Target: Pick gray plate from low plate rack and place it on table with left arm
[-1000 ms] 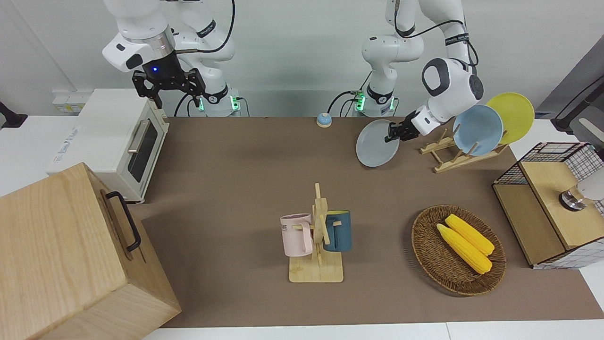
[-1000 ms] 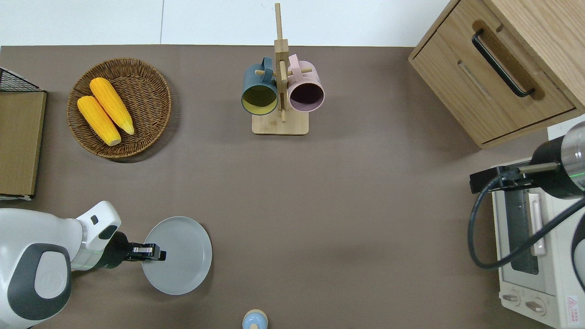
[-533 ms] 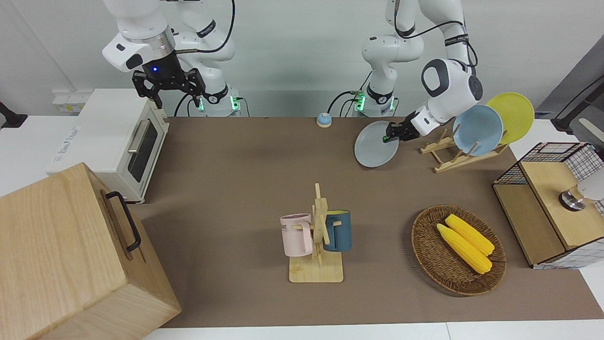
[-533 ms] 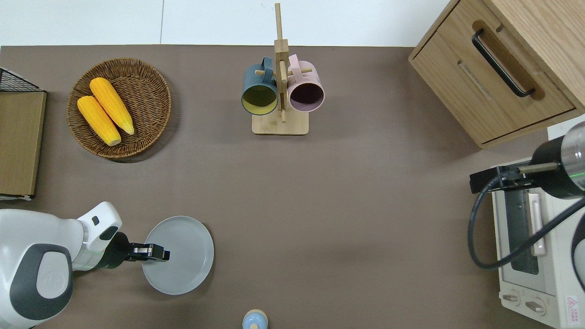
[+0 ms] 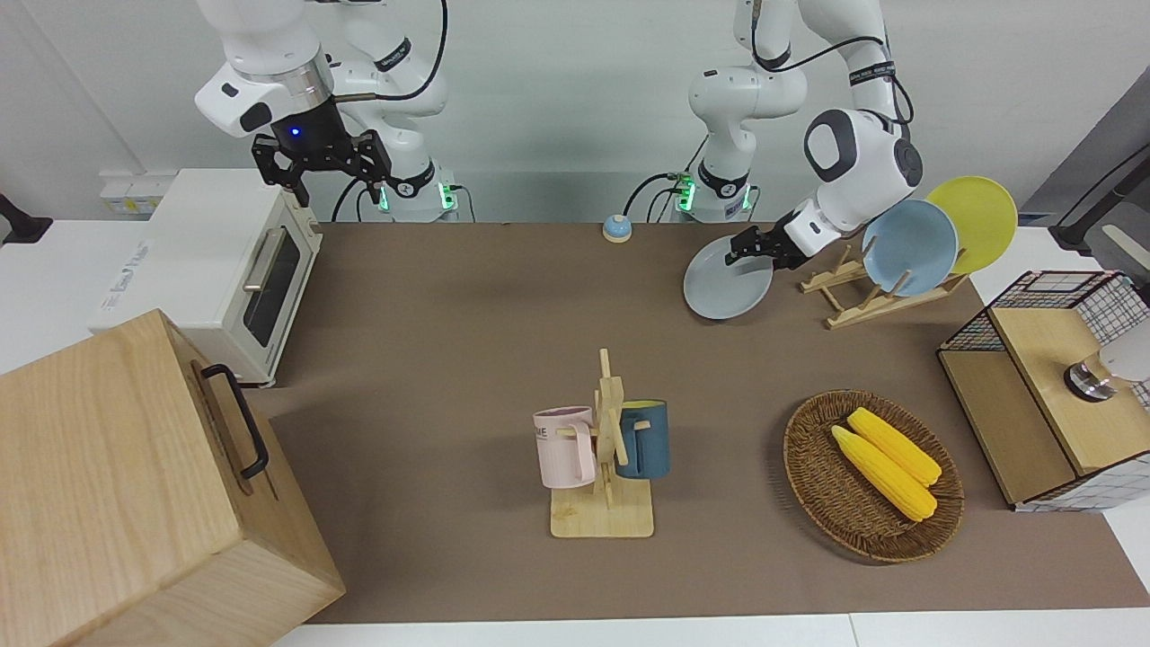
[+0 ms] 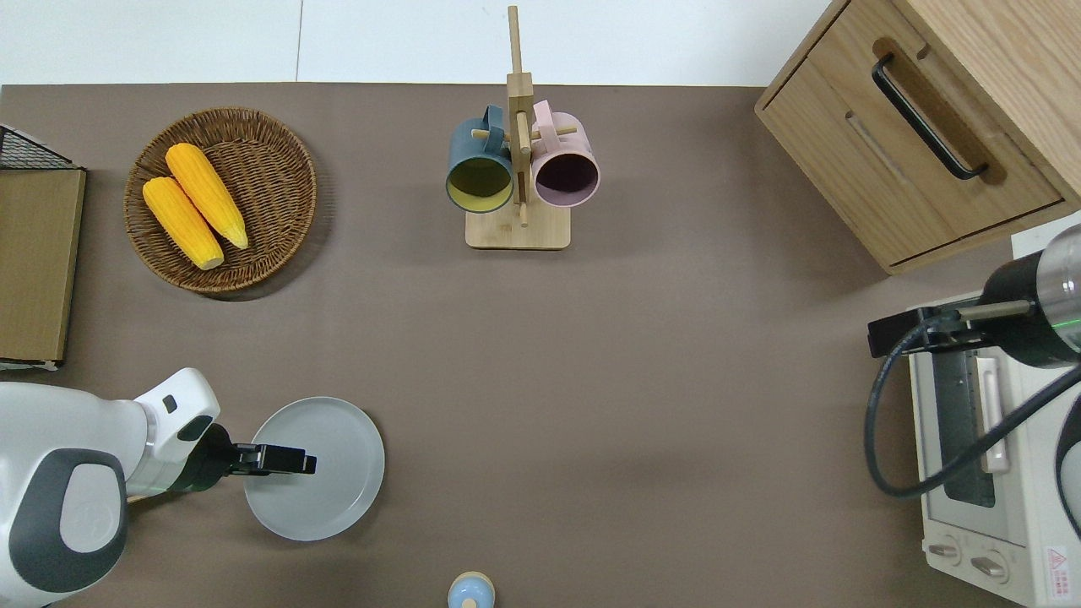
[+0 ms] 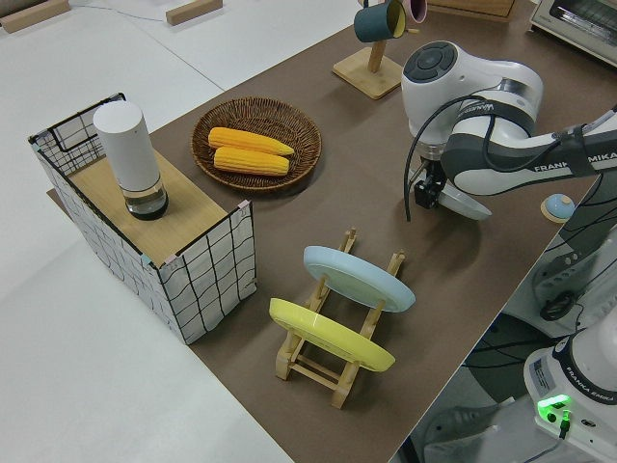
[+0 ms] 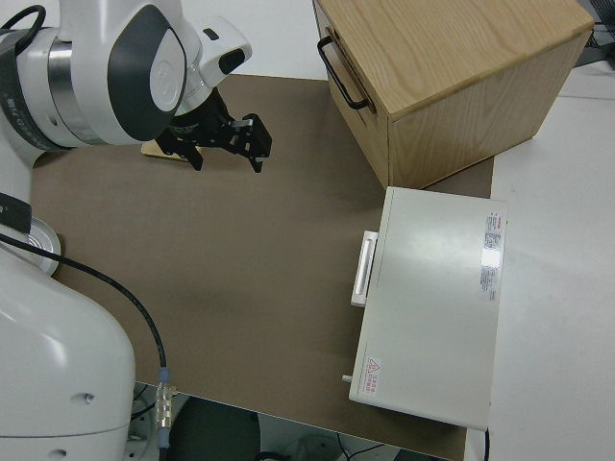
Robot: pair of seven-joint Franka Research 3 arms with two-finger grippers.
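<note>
— Near the robots, toward the left arm's end of the table (image 6: 642,363), what is going on?

— The left gripper (image 6: 297,463) reaches out over the gray plate (image 6: 325,494), which lies nearly flat and low over the brown top, well apart from the woven basket (image 6: 287,160) with its two corn cobs (image 6: 194,203), which sits farther from the robots.

— Are the jaws pinching the plate?

— In the front view the left gripper (image 5: 750,251) has its black fingers (image 5: 742,245) standing apart around the plate's rim (image 5: 710,261); they may be just clear of it, though I cannot tell for sure.

— And the low plate rack?

— It (image 5: 858,292) stands just beside the gray plate, toward the left arm's end. From the side, the rack (image 7: 333,362) holds a sky-blue plate (image 7: 359,278) and a yellow plate (image 7: 328,333), both slanted in its slats.

— Anything else on the table?

— A wooden mug stand (image 6: 517,203) with a dark-blue mug (image 6: 480,173) and a pink mug (image 6: 566,169) hanging on it, and a small blue bell (image 6: 470,591) at the edge nearest the robots.

— The other arm?

— Parked, with the right gripper (image 5: 323,171) spread wide.
</note>
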